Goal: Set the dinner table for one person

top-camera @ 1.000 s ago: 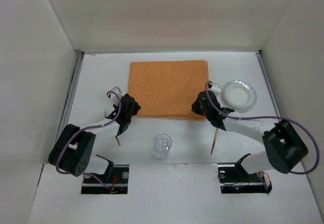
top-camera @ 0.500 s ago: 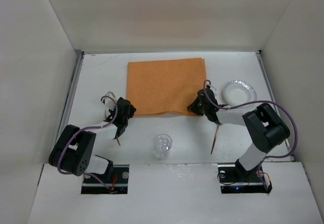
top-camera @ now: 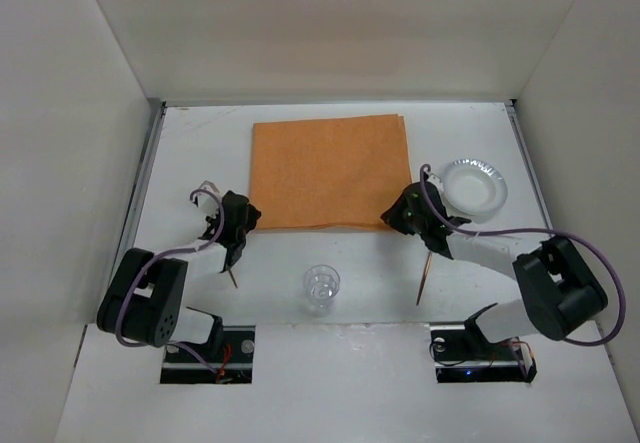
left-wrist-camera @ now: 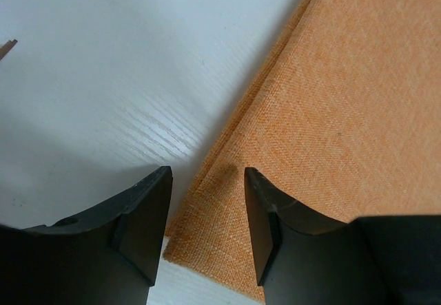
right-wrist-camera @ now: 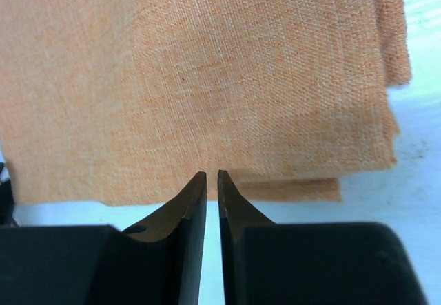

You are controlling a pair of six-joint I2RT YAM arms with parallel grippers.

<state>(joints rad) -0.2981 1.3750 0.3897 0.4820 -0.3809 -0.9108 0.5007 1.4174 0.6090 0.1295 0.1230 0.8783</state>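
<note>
The dinner table (top-camera: pixel 200 143) is the white tabletop. An orange cloth mat (top-camera: pixel 330 171) lies flat at its middle back. My left gripper (top-camera: pixel 247 213) is open and empty, its jaws astride the mat's near left corner (left-wrist-camera: pixel 207 174). My right gripper (top-camera: pixel 396 215) is shut, with only a thin slit between the fingers (right-wrist-camera: pixel 212 174). Its tips are at the mat's near edge (right-wrist-camera: pixel 207 78), close to the near right corner, and nothing shows between them.
A clear plastic cup (top-camera: pixel 321 288) stands near the front centre. A round foil plate (top-camera: pixel 475 184) sits right of the mat. One thin wooden stick (top-camera: pixel 426 278) lies by the right arm. Another stick (top-camera: pixel 232 277) lies under the left arm. Metal rails line the table sides.
The mat has shifted slightly left and now lies squarer. My left gripper has moved slightly left. My right gripper has moved slightly right and nearer.
</note>
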